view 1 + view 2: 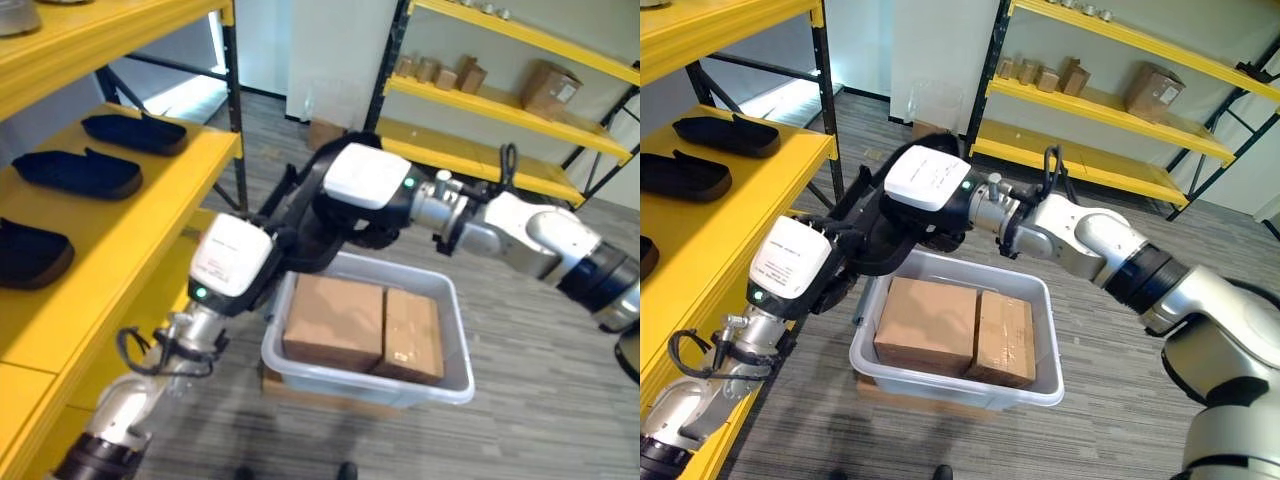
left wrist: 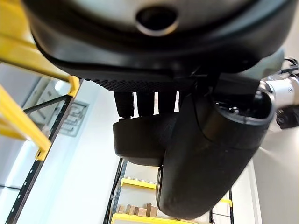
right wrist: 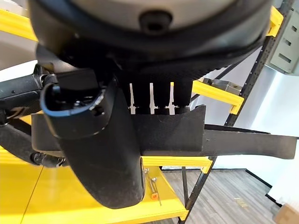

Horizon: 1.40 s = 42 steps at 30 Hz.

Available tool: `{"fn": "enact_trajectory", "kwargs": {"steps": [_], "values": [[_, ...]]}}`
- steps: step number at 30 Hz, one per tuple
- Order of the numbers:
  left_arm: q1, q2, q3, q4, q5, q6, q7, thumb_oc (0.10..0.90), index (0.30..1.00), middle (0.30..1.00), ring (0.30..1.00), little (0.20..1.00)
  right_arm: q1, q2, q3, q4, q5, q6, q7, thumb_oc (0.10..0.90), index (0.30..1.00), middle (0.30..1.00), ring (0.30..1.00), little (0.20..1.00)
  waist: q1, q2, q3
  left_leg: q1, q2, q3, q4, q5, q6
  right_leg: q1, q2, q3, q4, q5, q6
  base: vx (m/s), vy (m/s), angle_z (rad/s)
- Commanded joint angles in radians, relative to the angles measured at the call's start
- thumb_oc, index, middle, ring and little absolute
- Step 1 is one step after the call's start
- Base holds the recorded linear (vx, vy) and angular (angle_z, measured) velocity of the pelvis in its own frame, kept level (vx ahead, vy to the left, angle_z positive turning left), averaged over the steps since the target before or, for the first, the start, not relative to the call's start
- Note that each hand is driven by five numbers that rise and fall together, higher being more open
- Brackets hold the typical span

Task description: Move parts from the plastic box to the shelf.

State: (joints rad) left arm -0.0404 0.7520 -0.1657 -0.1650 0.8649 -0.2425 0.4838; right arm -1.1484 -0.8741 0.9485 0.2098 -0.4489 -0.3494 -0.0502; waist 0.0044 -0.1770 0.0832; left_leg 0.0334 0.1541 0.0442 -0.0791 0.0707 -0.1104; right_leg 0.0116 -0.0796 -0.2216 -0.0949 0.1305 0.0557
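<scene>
While both the left hand point(image 2: 154, 135) and right hand point(image 3: 140, 126) clamp one black foam part point(image 3: 224, 140) above the plastic box point(image 1: 440, 385), uneven pull toward the yellow shelf point(image 1: 110, 240) at nine o'clock could twist it loose.

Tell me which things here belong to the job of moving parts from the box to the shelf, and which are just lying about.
Part of the job:
- black part, held by both robot hands, left and right
- plastic box
- near yellow shelf
- black parts on that shelf

Just lying about:
- far shelving with small cartons
- two cardboard boxes inside the plastic box
</scene>
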Motion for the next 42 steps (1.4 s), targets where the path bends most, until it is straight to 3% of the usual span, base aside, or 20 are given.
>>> {"fn": "enact_trajectory", "kwargs": {"steps": [1,8,18,22,27,29,33,38,42], "values": [[-0.028,0.018,0.076,-0.009,-0.173,0.034,0.038,0.400,0.300,0.300,0.300,0.300,-0.088,-0.073,-0.232,0.067,0.135,0.117,-0.097,0.900,1.000,1.000,1.000,1.000,0.021,0.022,-0.081,0.058,0.018,-0.006,-0.008,-0.093,0.028,0.036,-0.102,0.012,0.009,-0.020,0.115,0.00,0.000,0.00],[0.001,0.015,0.133,-0.017,-0.176,0.047,0.042,0.400,0.300,0.300,0.300,0.300,0.075,-0.076,-0.376,-0.036,0.178,0.117,-0.094,0.900,1.000,1.000,1.000,1.000,0.016,0.035,-0.081,0.057,0.015,-0.007,-0.008,-0.094,0.030,0.035,-0.105,0.012,0.009,-0.020,0.114,0.00,0.001,0.00],[0.075,-0.008,0.254,-0.018,-0.179,0.066,0.053,0.400,0.300,0.300,0.300,0.300,0.455,-0.043,-0.665,-0.245,0.299,0.088,-0.064,0.900,1.000,1.000,1.000,1.000,0.006,0.060,-0.076,0.058,0.003,-0.004,-0.008,-0.095,0.035,0.038,-0.114,0.011,0.009,-0.022,0.116,0.01,0.000,0.00],[0.101,-0.021,0.296,-0.018,-0.176,0.066,0.050,0.400,0.300,0.300,0.300,0.300,0.667,0.036,-0.824,-0.346,0.372,0.067,-0.053,0.900,1.000,1.000,1.000,1.000,-0.006,0.078,-0.074,0.058,-0.004,-0.003,-0.008,-0.095,0.038,0.036,-0.119,0.014,0.010,-0.024,0.116,0.00,0.000,0.00],[0.129,-0.024,0.318,-0.027,-0.170,0.057,0.035,0.400,0.300,0.300,0.300,0.300,0.817,0.116,-0.910,-0.394,0.433,0.058,-0.038,0.900,1.000,1.000,1.000,1.000,-0.018,0.094,-0.066,0.057,-0.009,0.001,-0.008,-0.086,0.040,0.034,-0.123,0.019,0.013,-0.022,0.112,-0.02,-0.016,-0.02],[0.137,-0.024,0.320,-0.028,-0.169,0.055,0.031,0.400,0.300,0.300,0.300,0.300,0.848,0.138,-0.923,-0.397,0.443,0.062,-0.033,0.900,1.000,1.000,1.000,1.000,-0.018,0.096,-0.068,0.061,-0.008,0.001,-0.008,-0.093,0.040,0.038,-0.121,0.019,0.011,-0.029,0.114,0.00,0.000,0.00],[0.163,-0.038,0.317,-0.018,-0.175,0.038,0.025,0.400,0.300,0.300,0.300,0.300,0.979,0.282,-0.946,-0.374,0.504,0.050,-0.043,0.900,1.000,1.000,1.000,1.000,-0.022,0.122,-0.055,0.064,-0.007,-0.001,-0.008,-0.088,0.039,0.039,-0.121,0.015,0.030,-0.046,0.108,-0.02,-0.047,0.00],[0.174,-0.037,0.306,-0.044,-0.173,0.024,0.024,0.400,0.300,0.300,0.300,0.300,1.017,0.326,-0.924,-0.381,0.507,0.042,-0.040,0.900,1.000,1.000,1.000,1.000,-0.024,0.147,-0.041,0.066,0.005,-0.010,-0.008,-0.077,0.033,0.034,-0.112,0.007,0.070,-0.078,0.096,-0.02,-0.064,0.02],[0.170,-0.055,0.281,-0.065,-0.189,0.020,0.047,0.400,0.300,0.300,0.300,0.300,0.961,0.353,-0.847,-0.374,0.517,0.031,-0.053,0.900,1.000,1.000,1.000,1.000,-0.018,0.180,-0.015,0.064,0.037,-0.015,-0.008,-0.046,0.018,0.012,-0.082,0.003,0.131,-0.126,0.070,-0.05,-0.130,0.02]]}}
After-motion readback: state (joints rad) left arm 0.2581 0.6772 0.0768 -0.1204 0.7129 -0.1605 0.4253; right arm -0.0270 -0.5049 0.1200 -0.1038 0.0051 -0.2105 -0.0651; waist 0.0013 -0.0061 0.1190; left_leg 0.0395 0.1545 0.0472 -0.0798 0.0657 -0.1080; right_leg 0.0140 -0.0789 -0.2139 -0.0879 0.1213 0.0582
